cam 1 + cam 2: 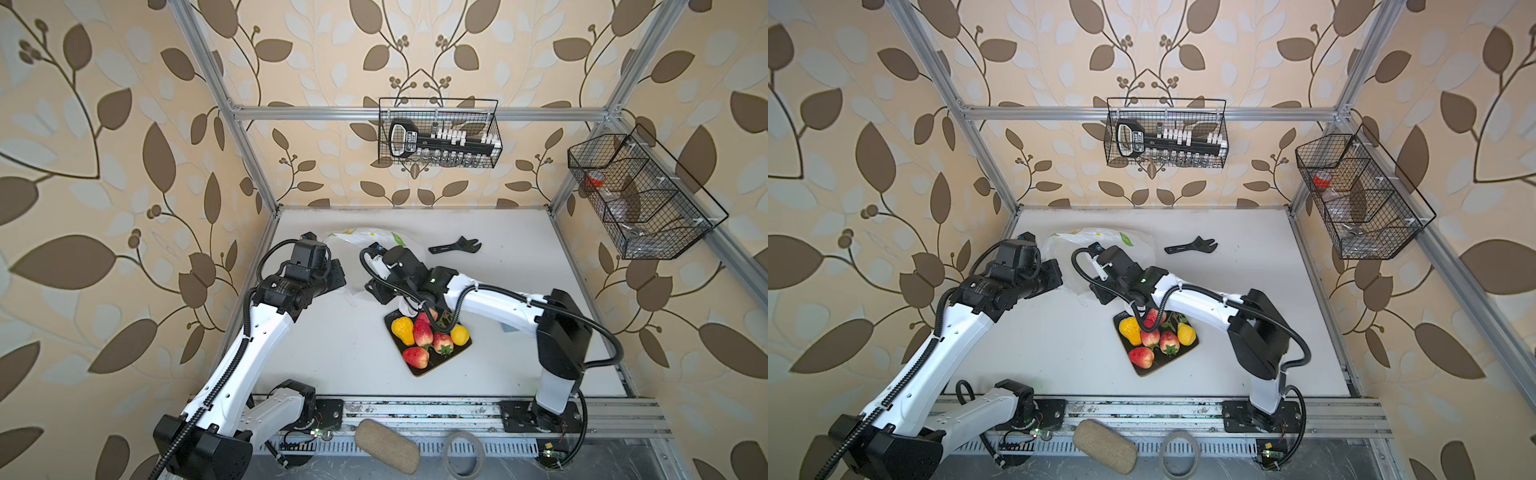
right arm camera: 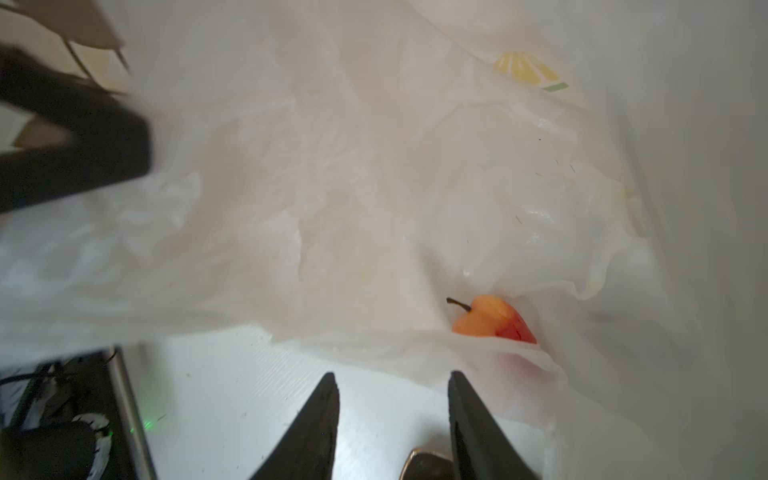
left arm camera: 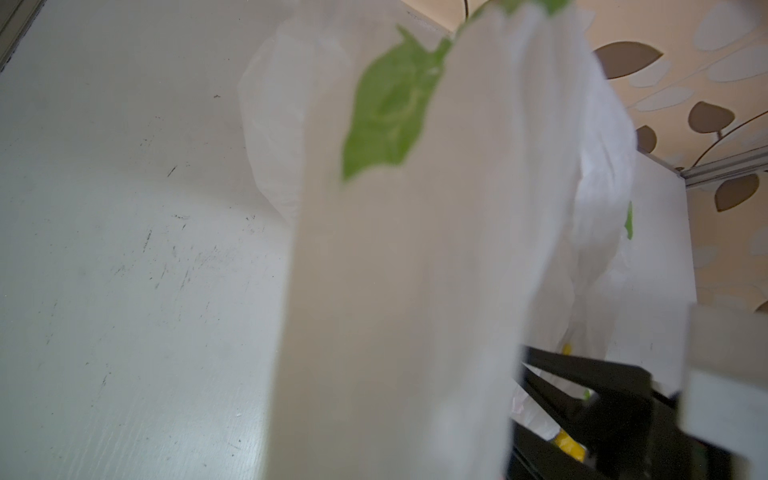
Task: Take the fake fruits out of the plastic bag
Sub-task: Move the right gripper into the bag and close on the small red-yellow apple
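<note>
The white plastic bag [image 1: 365, 239] [image 1: 1100, 241] lies crumpled at the back of the table between my two arms. My left gripper [image 1: 337, 275] is at the bag's left side. In the left wrist view a taut band of bag [image 3: 395, 291] covers the jaws, so it is shut on the plastic. My right gripper [image 2: 392, 376] is open and empty at the bag's mouth, well above the table. A red-orange apple-like fruit [image 2: 494, 320] lies just inside the bag, beyond the fingertips. Several fake fruits rest on the black tray [image 1: 419, 372]: a pear [image 1: 404, 329], strawberries [image 1: 423, 332] and a lemon [image 1: 460, 334].
A black wrench [image 1: 455, 246] lies behind the right arm. Wire baskets hang on the back wall [image 1: 440, 133] and the right wall [image 1: 640, 195]. A tan pad [image 1: 386, 444] and a tape ring [image 1: 463, 453] sit by the front rail.
</note>
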